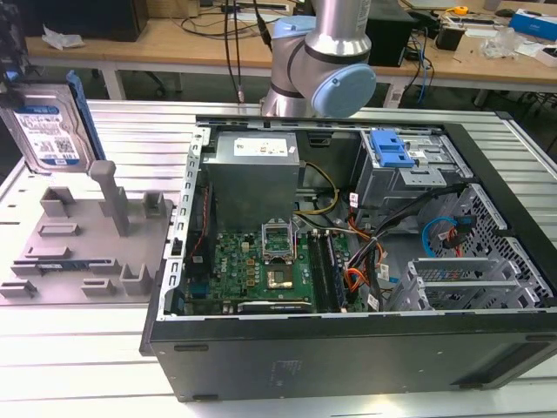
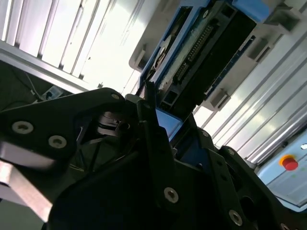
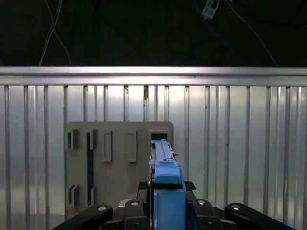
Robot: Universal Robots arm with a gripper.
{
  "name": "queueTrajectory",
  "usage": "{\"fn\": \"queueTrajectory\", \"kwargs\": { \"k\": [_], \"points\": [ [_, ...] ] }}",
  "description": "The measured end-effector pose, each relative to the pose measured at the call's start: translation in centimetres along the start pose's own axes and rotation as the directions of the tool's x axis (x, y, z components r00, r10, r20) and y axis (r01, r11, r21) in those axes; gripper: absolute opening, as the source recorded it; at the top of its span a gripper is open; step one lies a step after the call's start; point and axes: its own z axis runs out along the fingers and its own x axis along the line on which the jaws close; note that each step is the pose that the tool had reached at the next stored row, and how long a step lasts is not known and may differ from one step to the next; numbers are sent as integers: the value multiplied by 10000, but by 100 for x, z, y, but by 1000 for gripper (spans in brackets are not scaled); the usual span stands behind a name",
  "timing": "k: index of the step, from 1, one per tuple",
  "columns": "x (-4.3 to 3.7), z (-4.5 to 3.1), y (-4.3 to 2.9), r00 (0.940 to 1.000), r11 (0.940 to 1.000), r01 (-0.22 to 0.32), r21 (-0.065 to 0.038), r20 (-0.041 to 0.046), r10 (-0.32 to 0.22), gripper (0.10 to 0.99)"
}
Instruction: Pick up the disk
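The disk (image 1: 48,131) is a flat silver drive with a white-and-blue label and a blue side rail. It hangs upright in the air at the exterior view's far left, above the grey fixture plate (image 1: 87,252). My gripper (image 1: 16,83) is shut on its top edge. In the first wrist view the disk (image 3: 165,160) appears edge-on, with its blue rail between the gripper (image 3: 166,211) parts, over the fixture plate (image 3: 115,191). The second wrist view looks along a black finger (image 2: 151,120) to the disk's (image 2: 206,52) connector edge.
An open computer case (image 1: 348,261) lies on the slatted metal table (image 1: 130,131), to the exterior view's right of the plate. It holds a blue caddy (image 1: 389,148), a grey box (image 1: 252,174) and a motherboard. The arm's base (image 1: 322,61) rises behind it. A red button (image 2: 289,163) sits off the table.
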Motion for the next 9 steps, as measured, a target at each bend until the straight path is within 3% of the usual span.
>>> {"fn": "queueTrajectory", "kwargs": {
  "k": [2, 6, 9],
  "points": [
    [4, -143, -1, 10000, 10000, 0, 0, 8, 0, 365],
    [9, -339, -3, 10000, 10000, 0, 0, 19, 0, 365],
    [15, -538, -5, 10000, 10000, -1, 0, 29, 1, 365]
  ]
}}
